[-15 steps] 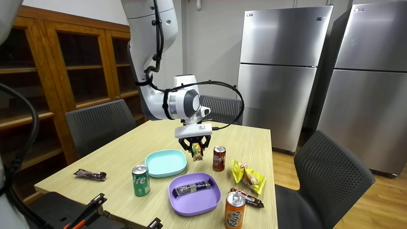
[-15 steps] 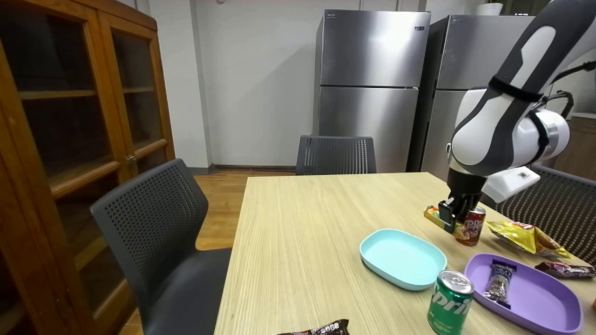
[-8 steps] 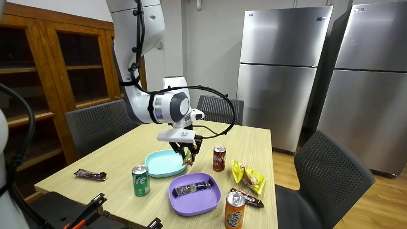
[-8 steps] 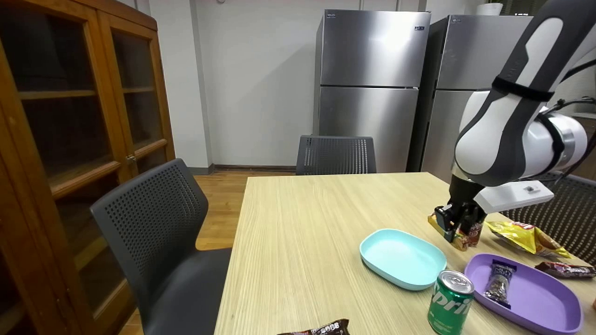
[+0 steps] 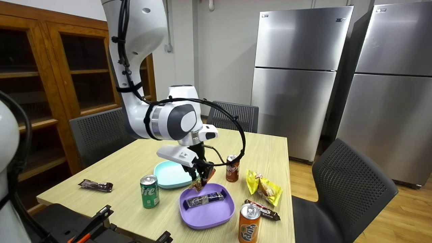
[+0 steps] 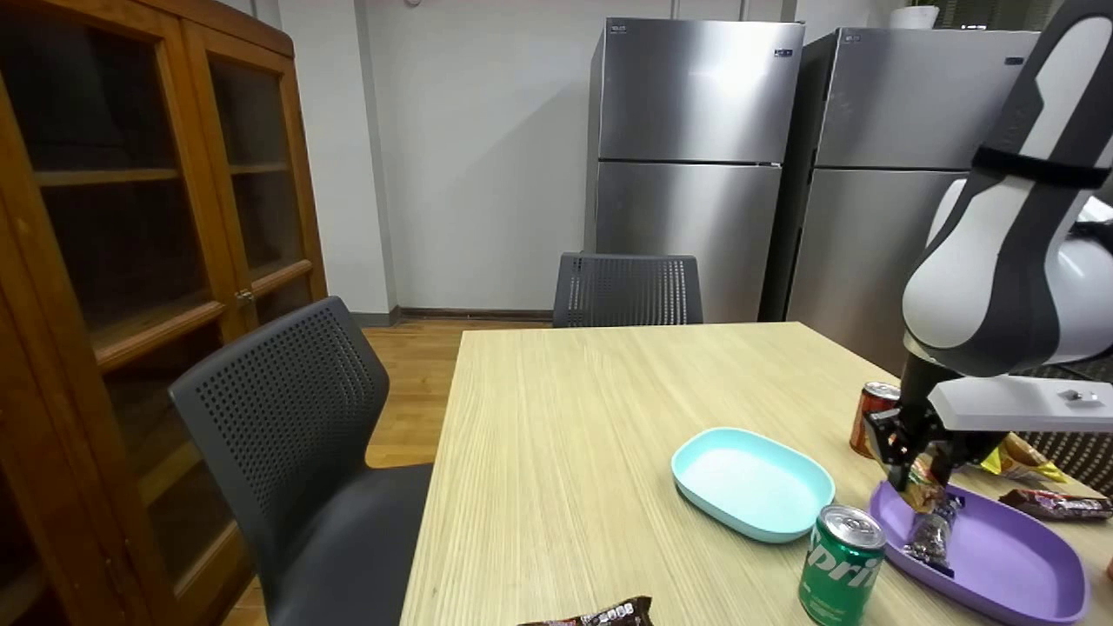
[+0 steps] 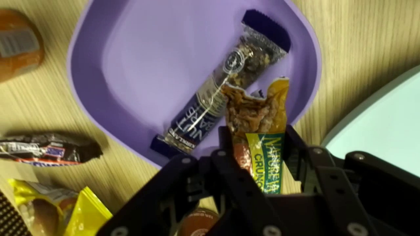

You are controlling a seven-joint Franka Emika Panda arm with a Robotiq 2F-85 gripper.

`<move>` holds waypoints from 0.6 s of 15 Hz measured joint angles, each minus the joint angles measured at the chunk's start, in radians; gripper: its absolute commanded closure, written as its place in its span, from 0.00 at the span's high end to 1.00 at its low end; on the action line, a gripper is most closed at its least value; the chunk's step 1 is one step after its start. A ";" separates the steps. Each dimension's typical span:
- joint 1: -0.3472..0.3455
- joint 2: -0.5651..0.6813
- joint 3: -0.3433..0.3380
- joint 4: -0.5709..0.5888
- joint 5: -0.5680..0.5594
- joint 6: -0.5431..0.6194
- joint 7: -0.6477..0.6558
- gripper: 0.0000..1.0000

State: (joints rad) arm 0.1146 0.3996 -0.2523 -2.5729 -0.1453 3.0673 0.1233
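Wrist view: hand (image 7: 256, 134) clamped on a "NATURE", "CRUNC" snack bar (image 7: 259, 147), near a "KIRKLAND NUT BARS" packet (image 7: 210, 95).

Granola bar (image 7: 259, 144) partly hidden by gripper (image 7: 257, 136), orange can (image 7: 19, 46) cut off

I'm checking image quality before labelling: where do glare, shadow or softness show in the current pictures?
In an exterior view, bright glare on the upper fridge door; in the wrist view, thin glints on the nut bar, darker shading along the purple tray's wall, a soft-looking orange can; there the granola bar is partly legible, but its print is unreadable in both exterior views.
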 measured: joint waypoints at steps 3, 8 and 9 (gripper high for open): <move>0.001 -0.021 -0.027 -0.057 0.056 0.011 0.027 0.16; 0.005 -0.046 -0.075 -0.125 0.141 0.010 0.083 0.16; 0.005 -0.046 -0.077 -0.131 0.156 0.010 0.093 0.16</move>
State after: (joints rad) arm 0.1195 0.3531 -0.3289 -2.7040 0.0108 3.0775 0.2166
